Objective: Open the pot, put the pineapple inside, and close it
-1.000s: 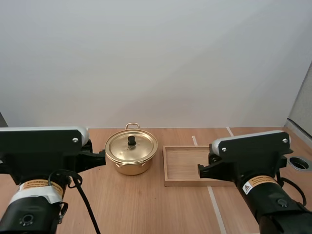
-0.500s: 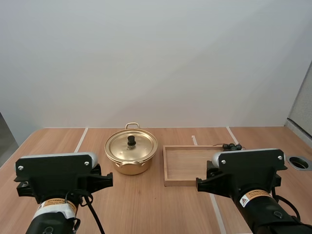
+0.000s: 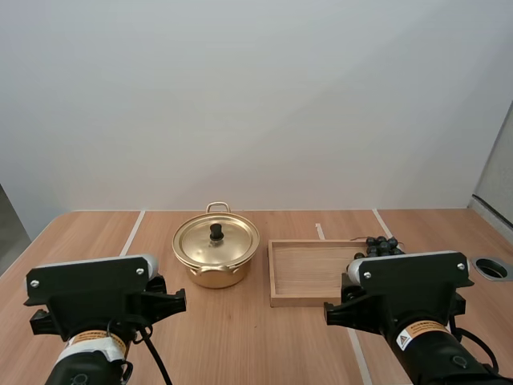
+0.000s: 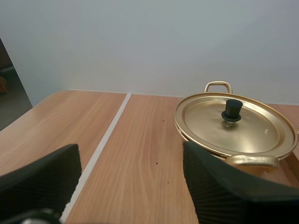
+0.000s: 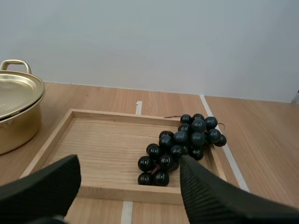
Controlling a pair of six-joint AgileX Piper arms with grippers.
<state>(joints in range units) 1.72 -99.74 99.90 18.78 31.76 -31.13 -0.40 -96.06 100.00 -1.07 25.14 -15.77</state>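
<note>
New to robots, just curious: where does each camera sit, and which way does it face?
High view: behind and above the arm bases, facing forward and down at the round golden lidded pot, shallow wooden tray and bunch of dark grapes; left arm and right arm show.
Left wrist view: rides the left arm, facing the pot; open left pincer in front.
Right wrist view: rides the right arm, facing tray and grapes; open right pincer in front.
Both wrist views share the pot.

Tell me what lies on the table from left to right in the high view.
Shiny gold metal pot with its lid on → shallow rectangular wooden tray → bunch of dark grapes at the tray's right end → round metal-rimmed hole in the tabletop.
</note>
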